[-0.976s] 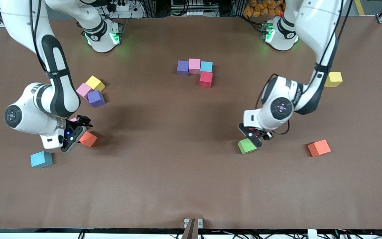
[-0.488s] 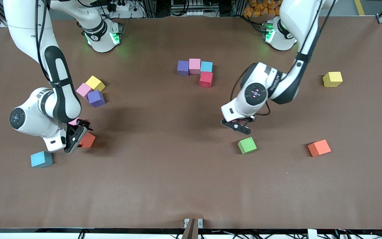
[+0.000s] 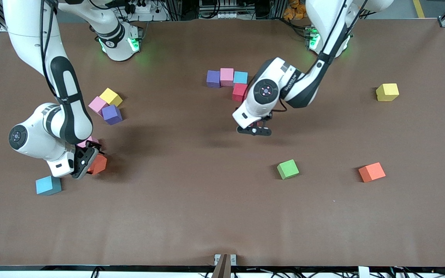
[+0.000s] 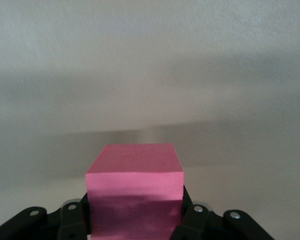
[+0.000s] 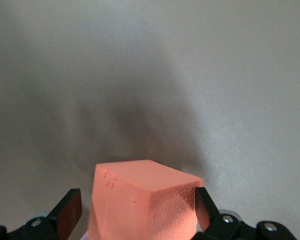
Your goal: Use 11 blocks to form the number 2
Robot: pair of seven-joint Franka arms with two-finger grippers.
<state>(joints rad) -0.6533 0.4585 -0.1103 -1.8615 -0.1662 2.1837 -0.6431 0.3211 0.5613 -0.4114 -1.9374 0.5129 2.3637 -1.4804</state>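
Note:
A row of purple, pink and light blue blocks lies mid-table, with a red block against the light blue one on the side nearer the front camera. My left gripper hangs over the table beside that red block, shut on a pink-red block. My right gripper is low at an orange block, its fingers open on either side of the tilted block.
Pink, yellow and purple blocks cluster near the right arm, with another pink block half hidden under it. A light blue block, green block, orange block and yellow block lie apart.
My left gripper has moved from beside the green block toward the row of blocks, carrying its block. My right gripper has settled lower around the orange block, which shifted slightly.

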